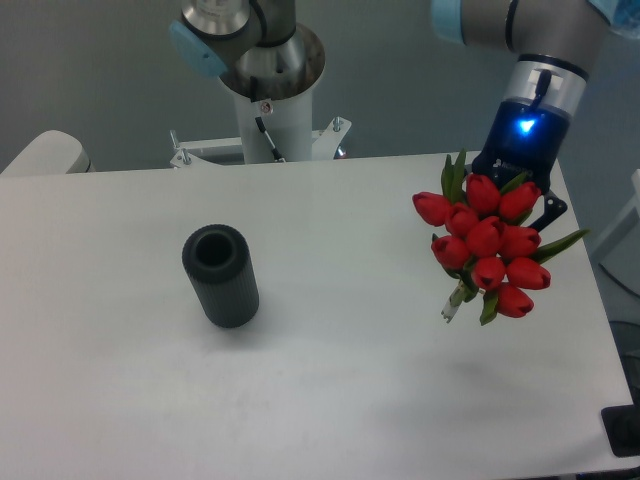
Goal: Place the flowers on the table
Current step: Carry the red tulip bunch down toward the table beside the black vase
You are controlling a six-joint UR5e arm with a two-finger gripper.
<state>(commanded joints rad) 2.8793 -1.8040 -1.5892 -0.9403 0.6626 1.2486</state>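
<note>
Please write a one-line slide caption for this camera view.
Gripper holds red tulips above the white table; a black vase stands at left.

Your table has a smooth white top with a soft, low sheen. To the left on the table, the vase looks matt black and finely ribbed, like rubber or plastic. At the table's right side, the flowers have glossy, waxy red petals and smooth green leaves. Behind the flowers, the gripper is shiny dark plastic.
</note>
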